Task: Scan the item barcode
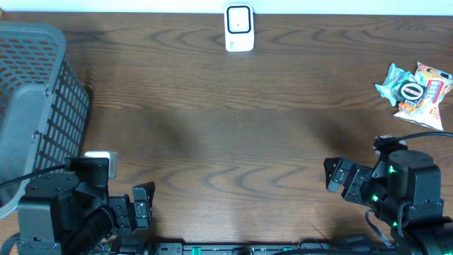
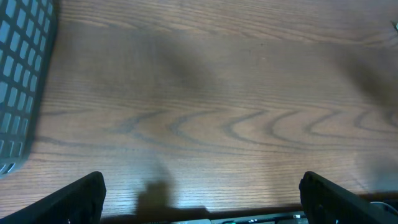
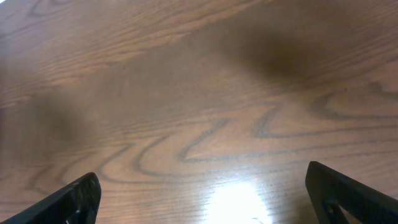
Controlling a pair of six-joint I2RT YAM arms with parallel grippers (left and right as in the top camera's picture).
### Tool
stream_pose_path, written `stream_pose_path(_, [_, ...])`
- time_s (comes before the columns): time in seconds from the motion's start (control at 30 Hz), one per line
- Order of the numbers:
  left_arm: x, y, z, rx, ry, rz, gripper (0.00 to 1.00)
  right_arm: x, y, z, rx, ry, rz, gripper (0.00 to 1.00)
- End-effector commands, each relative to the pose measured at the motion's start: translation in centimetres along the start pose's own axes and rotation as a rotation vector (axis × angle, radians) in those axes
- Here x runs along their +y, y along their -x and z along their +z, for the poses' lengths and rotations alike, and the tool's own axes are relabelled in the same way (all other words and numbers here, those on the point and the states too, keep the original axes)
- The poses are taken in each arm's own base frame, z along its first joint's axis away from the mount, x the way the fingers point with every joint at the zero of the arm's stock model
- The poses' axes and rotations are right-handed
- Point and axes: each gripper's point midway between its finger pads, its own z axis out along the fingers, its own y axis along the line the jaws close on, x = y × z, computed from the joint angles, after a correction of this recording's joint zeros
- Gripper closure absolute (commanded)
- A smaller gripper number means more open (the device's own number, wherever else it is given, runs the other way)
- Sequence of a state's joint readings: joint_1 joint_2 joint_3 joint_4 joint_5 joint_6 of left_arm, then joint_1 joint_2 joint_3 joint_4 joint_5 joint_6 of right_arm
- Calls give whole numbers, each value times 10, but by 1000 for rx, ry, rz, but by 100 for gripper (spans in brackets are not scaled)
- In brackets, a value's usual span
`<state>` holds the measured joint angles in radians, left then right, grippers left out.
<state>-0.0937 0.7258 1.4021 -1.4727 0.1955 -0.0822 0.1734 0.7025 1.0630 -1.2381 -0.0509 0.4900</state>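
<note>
A small pile of snack packets, one teal and one orange and white, lies at the table's far right; no barcode on them is readable. A white barcode scanner stands at the back edge, in the middle. My left gripper rests near the front left, open, with only bare wood between its fingers. My right gripper sits at the front right, below the packets and apart from them, also open and empty, its fingers wide apart over the wood. Neither wrist view shows the packets or the scanner.
A grey mesh basket fills the left side of the table, and its wall shows at the left edge of the left wrist view as the basket. The wooden table lies between basket, scanner and packets.
</note>
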Motion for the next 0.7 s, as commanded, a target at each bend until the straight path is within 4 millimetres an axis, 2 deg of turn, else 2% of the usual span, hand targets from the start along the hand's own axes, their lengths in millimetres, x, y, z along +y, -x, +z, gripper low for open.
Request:
stream_pose_path(0.0, [1,1,0,-1,9,-5,2,-10,-3,10,-1,-36,14,1])
stream_pose_path(0.13, [1,1,0,-1,9,-5,2,-23,-6,23,-36,-51,21,1])
stream_pose_path(0.3, [1,1,0,-1,9,-5,2,-45,-28,32,-63,-77,70,1])
stream_pose_path(0.43, [1,1,0,-1,9,-5,3,-49,-20,31,-181,-61,66,1])
stream_pose_path(0.67, [1,1,0,-1,9,-5,3,-47,-3,35,-394,1,-39,1])
